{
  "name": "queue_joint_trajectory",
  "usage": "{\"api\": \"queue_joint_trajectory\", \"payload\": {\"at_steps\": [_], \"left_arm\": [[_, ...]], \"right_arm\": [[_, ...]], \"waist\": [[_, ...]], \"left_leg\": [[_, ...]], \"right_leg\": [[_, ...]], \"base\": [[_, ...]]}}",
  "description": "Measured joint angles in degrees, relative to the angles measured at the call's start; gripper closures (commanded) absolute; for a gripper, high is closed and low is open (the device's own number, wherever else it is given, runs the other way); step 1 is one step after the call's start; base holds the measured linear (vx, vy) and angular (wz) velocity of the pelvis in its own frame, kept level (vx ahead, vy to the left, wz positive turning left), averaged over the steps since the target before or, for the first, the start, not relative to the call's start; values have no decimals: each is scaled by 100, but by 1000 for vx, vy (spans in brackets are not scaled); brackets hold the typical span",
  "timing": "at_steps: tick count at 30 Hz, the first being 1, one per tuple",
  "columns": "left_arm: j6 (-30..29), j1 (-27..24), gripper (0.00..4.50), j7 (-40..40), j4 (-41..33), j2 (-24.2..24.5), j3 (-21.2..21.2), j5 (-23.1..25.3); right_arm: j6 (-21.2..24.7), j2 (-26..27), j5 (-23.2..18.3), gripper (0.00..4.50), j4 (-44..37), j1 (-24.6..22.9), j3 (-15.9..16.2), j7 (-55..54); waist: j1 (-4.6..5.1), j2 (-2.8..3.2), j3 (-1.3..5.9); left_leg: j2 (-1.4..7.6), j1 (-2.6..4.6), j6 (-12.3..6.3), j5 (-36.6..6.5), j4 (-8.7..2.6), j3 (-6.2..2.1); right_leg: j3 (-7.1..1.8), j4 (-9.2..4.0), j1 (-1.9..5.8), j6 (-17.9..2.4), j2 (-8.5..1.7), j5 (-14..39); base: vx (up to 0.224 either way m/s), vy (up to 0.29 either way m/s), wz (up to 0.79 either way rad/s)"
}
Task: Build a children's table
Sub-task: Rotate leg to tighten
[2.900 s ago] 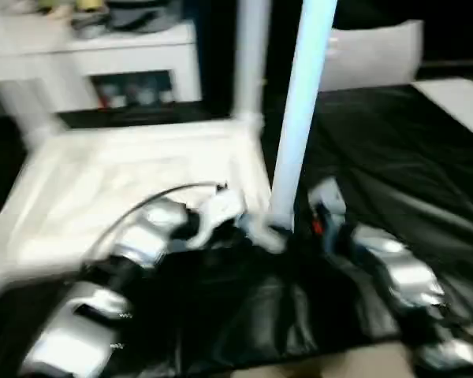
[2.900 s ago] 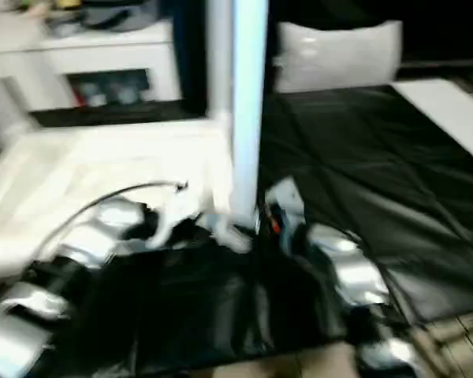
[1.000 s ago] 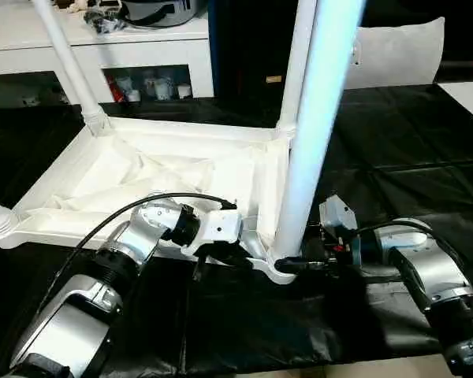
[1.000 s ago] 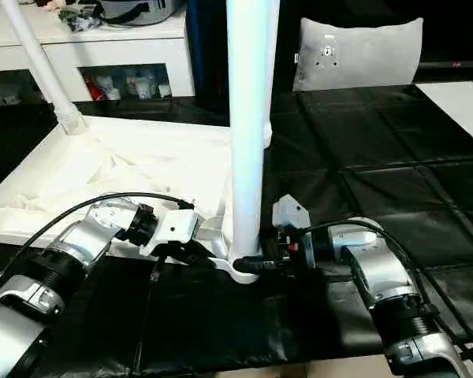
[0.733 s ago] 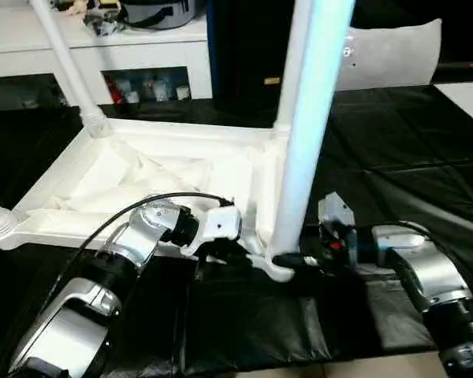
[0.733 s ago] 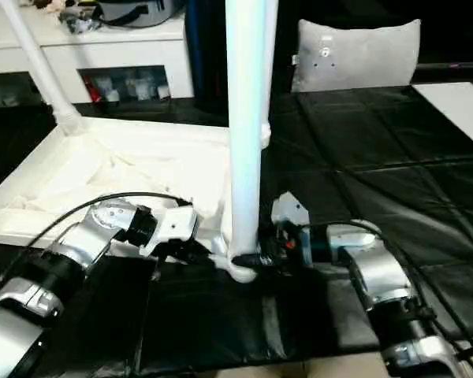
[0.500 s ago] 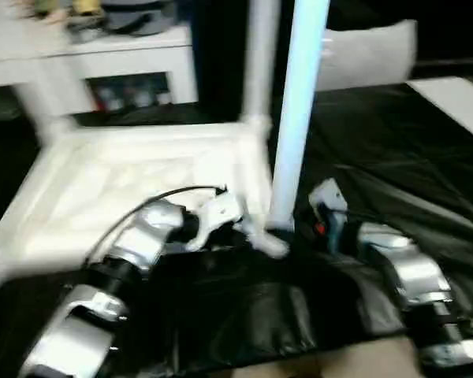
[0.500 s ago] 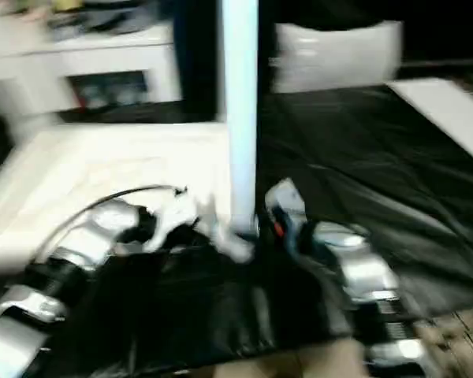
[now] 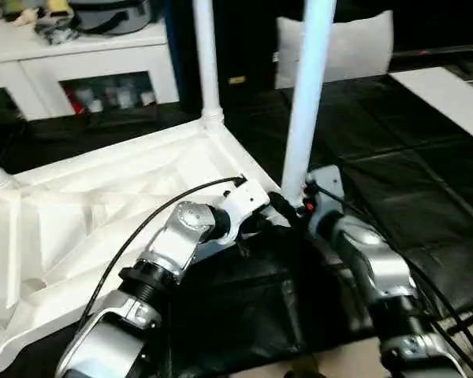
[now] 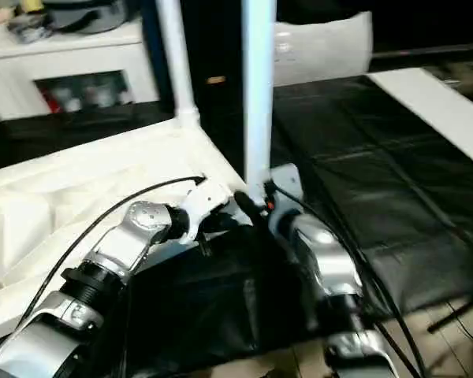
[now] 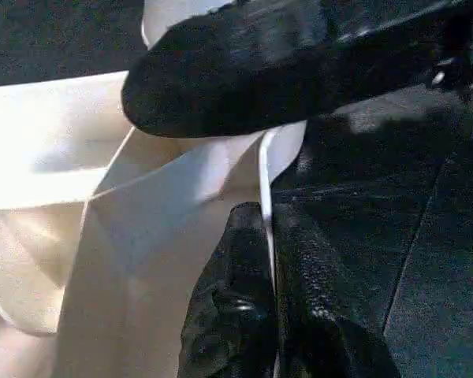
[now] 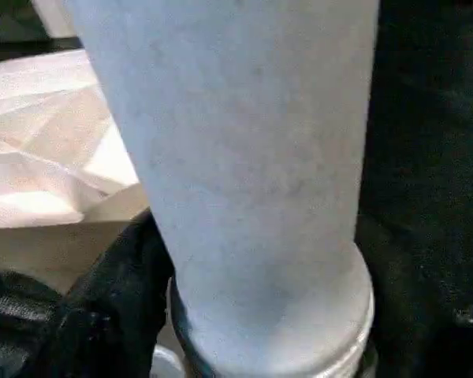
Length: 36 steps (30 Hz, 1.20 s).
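White table parts on a black cover

The table top (image 9: pixel 102 205) was white with a ribbed underside, its upright legs (image 9: pixel 306 102) white with a pale blue sheen. The work surface (image 9: pixel 426 181) was glossy black, creased into squares. The forearms (image 9: pixel 370 260) were silver, the fingers (image 11: pixel 236 315) black, the cabinet (image 9: pixel 94 55) white, the cushion (image 9: pixel 355 43) pale grey.

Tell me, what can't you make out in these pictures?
- Upright white tube leg: its top is cut off by the head view's upper edge.
- Leg's foot in the white ribbed plastic tabletop's corner socket: hidden behind both grippers.
- Right gripper: fingers hidden behind the leg.
- White cabinet's shelf items: too blurred.
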State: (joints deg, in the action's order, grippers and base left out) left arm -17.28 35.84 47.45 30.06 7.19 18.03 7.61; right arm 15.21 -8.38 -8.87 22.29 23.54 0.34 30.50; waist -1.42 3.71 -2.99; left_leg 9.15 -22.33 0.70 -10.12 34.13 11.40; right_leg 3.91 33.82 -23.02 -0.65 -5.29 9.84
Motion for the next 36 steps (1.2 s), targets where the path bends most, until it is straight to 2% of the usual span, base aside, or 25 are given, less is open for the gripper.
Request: {"api": "queue_joint_trajectory", "payload": {"at_steps": [3,5,9,13,14,18,24,25,28,36], "left_arm": [[197,-4,450,149,3,88,39,-15],[398,-9,450,354,52,206,61,-53],[911,-12,450,890,211,513,103,-146],[1337,-29,450,1611,251,885,241,-246],[1495,-29,450,1805,276,973,302,-250],[1995,31,450,2396,462,1103,447,-294],[2355,148,450,3039,583,1270,642,-343],[2390,159,450,3092,592,1276,659,-343],[2488,219,450,3176,652,1265,673,-341],[2631,275,450,3239,758,1251,702,-343]], "right_arm": [[-99,-296,-61,56,-192,-164,53,516],[-240,-647,-63,32,-368,-318,223,976],[-339,-1065,-254,6,-570,-487,255,1840],[-589,-1528,-276,6,-621,-500,321,2511],[-700,-1645,-276,6,-649,-500,439,2726],[-803,-1881,-279,6,-652,-500,676,3385],[-882,-2084,-282,6,-629,-483,943,4121],[-919,-2084,-282,33,-611,-466,968,4147],[-932,-2058,-282,44,-556,-357,1075,4298],[-890,-1917,-380,121,-498,-264,1141,4464]], "waist": [[-71,1,0],[-130,7,-1],[-184,9,-2],[-252,8,-2],[-269,8,-2],[-370,6,-2],[-434,-5,-4],[-436,-7,-5],[-442,-11,-5],[-462,-23,-5]], "left_leg": [[5,-6,0,-2,-18,0],[11,-7,0,-1,-23,0],[17,-5,2,-1,-20,1],[16,-5,4,0,-11,3],[15,-3,4,-1,-8,6],[13,-3,3,-1,2,8],[14,-3,3,0,4,8],[14,-3,3,0,5,8],[14,-4,3,0,10,8],[15,-5,3,0,12,8]], "right_leg": [[8,10,-15,8,1,2],[16,14,-17,19,3,9],[16,16,-17,19,7,9],[13,16,-6,19,5,8],[10,16,-2,19,3,8],[6,15,6,19,0,8],[7,23,8,18,-1,8],[6,23,8,18,-1,8],[6,26,8,18,-2,8],[7,28,7,18,-2,8]], "base": [[0,0,0],[0,0,0],[0,0,0],[0,0,0],[0,0,0],[0,0,0],[0,0,0],[0,0,0],[0,0,0],[0,0,0]]}}
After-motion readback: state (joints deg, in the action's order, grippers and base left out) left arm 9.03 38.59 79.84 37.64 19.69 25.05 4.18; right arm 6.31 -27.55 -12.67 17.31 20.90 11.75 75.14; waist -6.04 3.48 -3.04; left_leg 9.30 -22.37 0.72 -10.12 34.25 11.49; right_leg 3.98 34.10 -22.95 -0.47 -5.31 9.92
